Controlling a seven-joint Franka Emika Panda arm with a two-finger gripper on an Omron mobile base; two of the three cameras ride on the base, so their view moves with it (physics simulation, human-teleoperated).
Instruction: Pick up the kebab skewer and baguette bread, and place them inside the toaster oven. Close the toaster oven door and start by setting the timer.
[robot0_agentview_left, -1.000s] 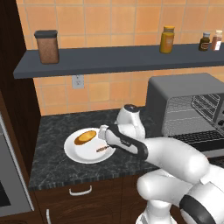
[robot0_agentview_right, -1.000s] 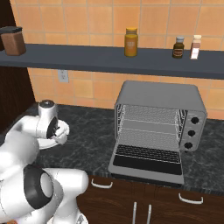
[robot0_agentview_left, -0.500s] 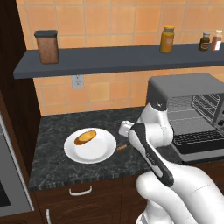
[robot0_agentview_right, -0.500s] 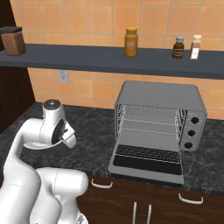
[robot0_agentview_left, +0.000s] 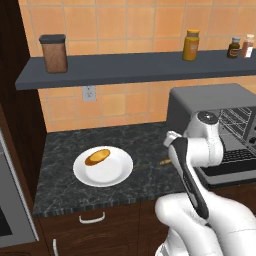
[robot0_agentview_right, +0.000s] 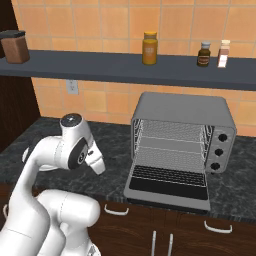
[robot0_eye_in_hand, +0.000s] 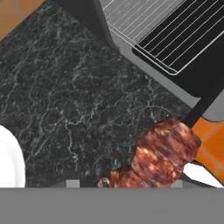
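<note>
Above the dark speckled tabletop, the pincer was clamped on the brown-red meat skewer — carried toward the open grey toaster oven, judged for loading.

You are looking at a dark speckled tabletop running under an orange tiled wall. A white plate is sitting on it, left of the middle. A grey shelf is carrying a brown lidded canister at its left end, an amber jar further right, and two small bottles standing close together. A white wall outlet is showing below the shelf, and dark drawers with pale handles are lining the front.
</note>
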